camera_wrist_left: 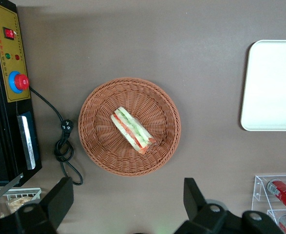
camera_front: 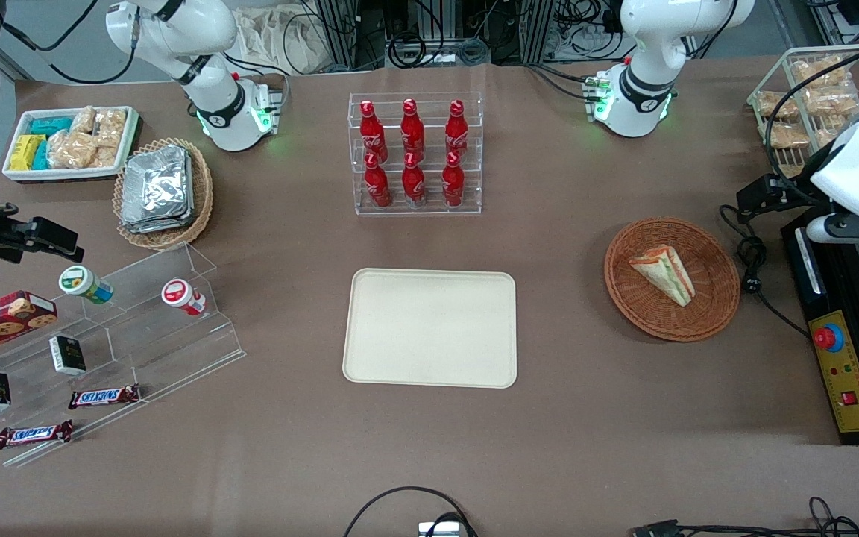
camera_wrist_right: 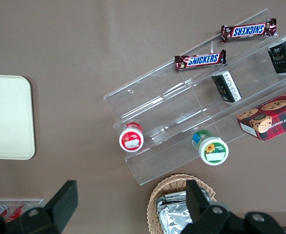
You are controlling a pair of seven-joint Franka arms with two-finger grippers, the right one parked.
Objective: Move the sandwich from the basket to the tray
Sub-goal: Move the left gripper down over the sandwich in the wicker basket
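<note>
Nearest the front camera you have the tray (camera_front: 429,328), lying flat on the brown surface (camera_front: 564,447) with nothing on it. Toward the parked arm's end, at about the same depth, sits a stepped clear acrylic rack (camera_front: 139,328) with two chocolate bars (camera_front: 104,396), small dark boxes and two capped cups on its steps, and a red cookie box (camera_front: 1,317) beside it.

A little farther from the camera than the tray, and toward the working arm's end, you will find the basket (camera_front: 720,298). The sandwich (camera_front: 664,274) lies inside it on its side, roughly at the centre, its green and red filling showing along one edge. The basket and the tray are well apart. Beside the basket a black cable (camera_front: 751,268) coils on the surface, next to a black and yellow control box (camera_front: 843,373) with a red button.

Your gripper (camera_wrist_left: 128,204) hangs high above the basket, looking straight down on it; its jaws are spread wide, holding nothing and touching neither the sandwich nor the wicker.

Farther off still, a clear stand of six red bottles (camera_front: 414,153) sits in line with the tray. Toward the parked arm's end are a lighter wicker basket of foil packs (camera_front: 161,190) and a white bin of snack packets (camera_front: 71,142).
</note>
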